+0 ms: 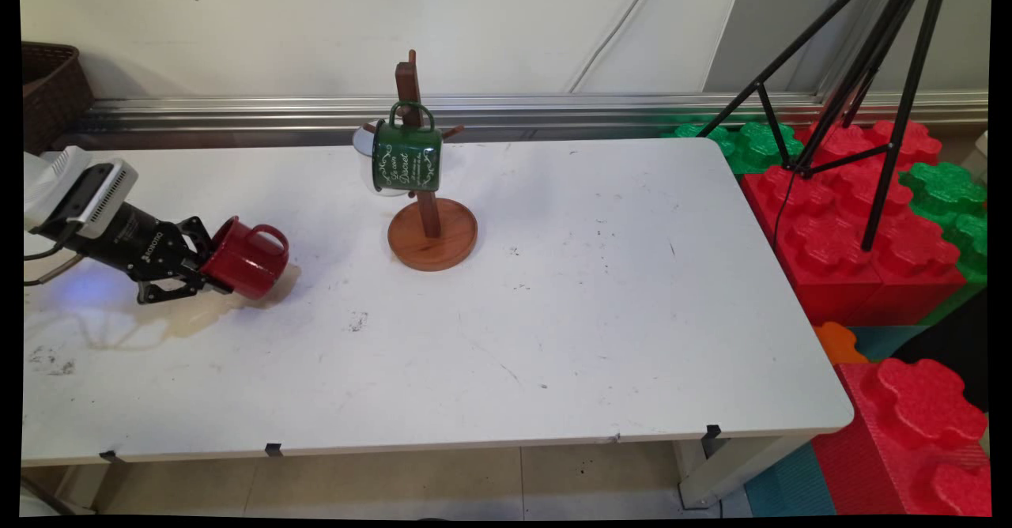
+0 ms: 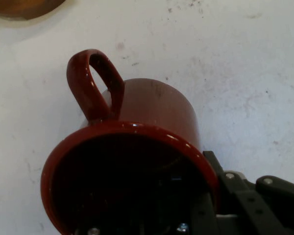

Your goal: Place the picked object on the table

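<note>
Gripped at its rim, a glossy red enamel mug (image 2: 137, 147) lies tilted on its side, handle up, low over the white table (image 1: 553, 314) near its left end. One finger of the black two-finger gripper (image 1: 194, 271) is inside the mug's mouth, the other outside, clamped on the wall. Further right stands a wooden mug tree (image 1: 431, 228) on a round base, a green lettered mug (image 1: 407, 156) hanging from a peg.
</note>
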Controlling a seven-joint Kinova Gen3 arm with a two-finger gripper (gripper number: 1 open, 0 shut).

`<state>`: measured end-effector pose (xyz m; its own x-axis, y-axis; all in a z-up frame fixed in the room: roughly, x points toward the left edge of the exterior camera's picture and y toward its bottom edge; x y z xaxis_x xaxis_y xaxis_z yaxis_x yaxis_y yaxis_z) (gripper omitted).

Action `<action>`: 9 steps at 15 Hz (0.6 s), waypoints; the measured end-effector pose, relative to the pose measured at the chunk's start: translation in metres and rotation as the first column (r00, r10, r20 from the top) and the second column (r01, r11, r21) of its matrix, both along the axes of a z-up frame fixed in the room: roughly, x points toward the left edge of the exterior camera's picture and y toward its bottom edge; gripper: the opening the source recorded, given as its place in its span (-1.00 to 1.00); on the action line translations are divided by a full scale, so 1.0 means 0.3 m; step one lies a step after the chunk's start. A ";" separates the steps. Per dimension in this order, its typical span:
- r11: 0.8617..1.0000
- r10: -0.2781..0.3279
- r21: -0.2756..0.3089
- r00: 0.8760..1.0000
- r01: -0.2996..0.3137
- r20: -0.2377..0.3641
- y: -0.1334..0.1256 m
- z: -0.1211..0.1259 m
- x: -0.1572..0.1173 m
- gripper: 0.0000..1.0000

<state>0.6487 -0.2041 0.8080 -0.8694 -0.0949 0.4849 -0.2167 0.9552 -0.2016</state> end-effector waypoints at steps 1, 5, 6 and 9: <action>1.000 -0.003 0.000 1.000 0.003 0.003 -0.001 -0.001 -0.001 -1.00; 1.000 -0.009 -0.006 1.000 0.009 0.009 -0.008 -0.002 -0.004 1.00; 1.000 -0.010 -0.007 1.000 0.010 0.009 -0.009 -0.002 -0.005 1.00; 1.000 -0.011 -0.010 1.000 0.011 0.005 -0.015 -0.001 -0.010 1.00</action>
